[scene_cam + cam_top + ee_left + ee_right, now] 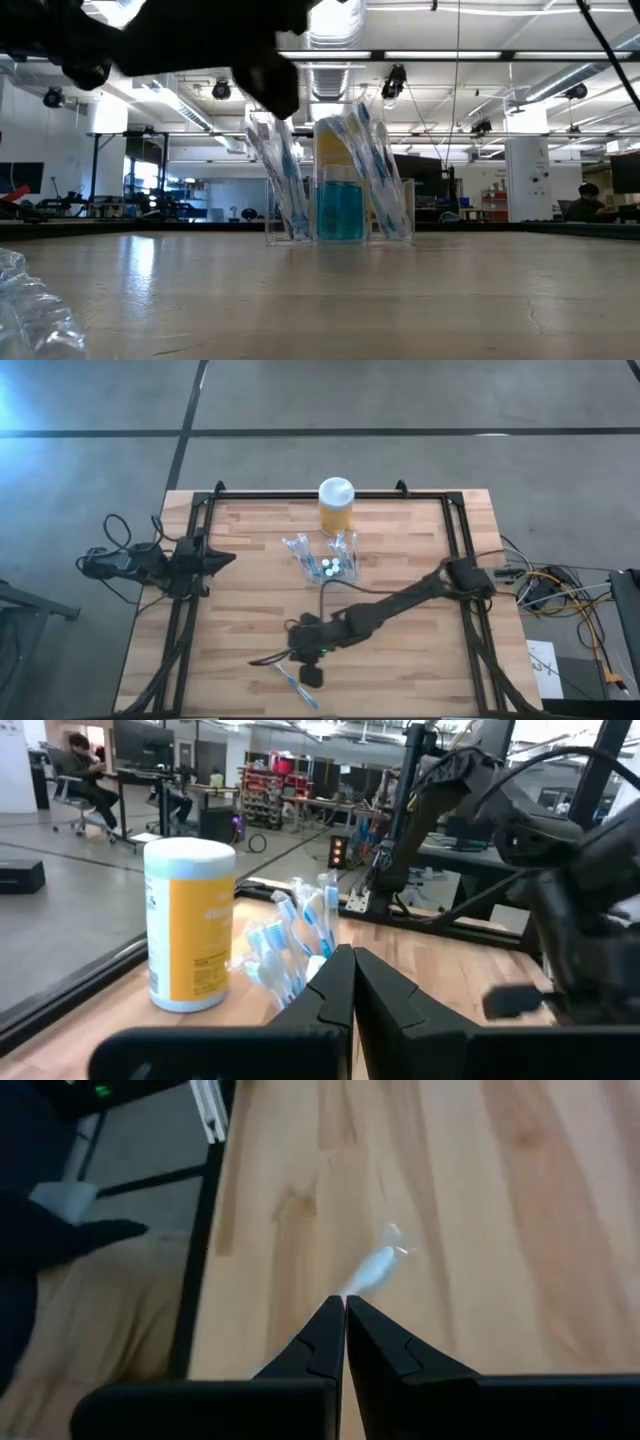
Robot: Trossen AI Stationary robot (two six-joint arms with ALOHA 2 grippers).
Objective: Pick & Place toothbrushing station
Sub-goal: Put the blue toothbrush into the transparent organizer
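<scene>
**Right jaws shut at a wrapped toothbrush, well short of the station**

The toothbrushing station (330, 563), a clear holder with wrapped blue toothbrushes standing in its slots, is sitting on the bench (250, 610) just in front of the yellow jar (335, 506), touching or nearly touching it; the high view does not settle which. In the low view the station (340, 210) is standing upright with the jar directly behind it.

The right gripper (300, 657) is working well apart from the station, on the side away from the jar, toward the bench's near edge. Its jaws are pressed together, tips meeting in the right wrist view (344, 1308). A loose wrapped toothbrush (297, 685) is lying flat on the wood there; in the wrist view its pale end (372, 1267) is reaching right to the jaw tips. Whether the tips are actually pinching it, I cannot tell.

The right arm is stretching in a long low diagonal from its base at the bench's right side, past the station, with the wrist turned down toward the wood.

The left gripper (352, 970) is waiting at the bench's left side, well apart from the station, jaws together and holding nothing, pointing toward jar and station.
</scene>
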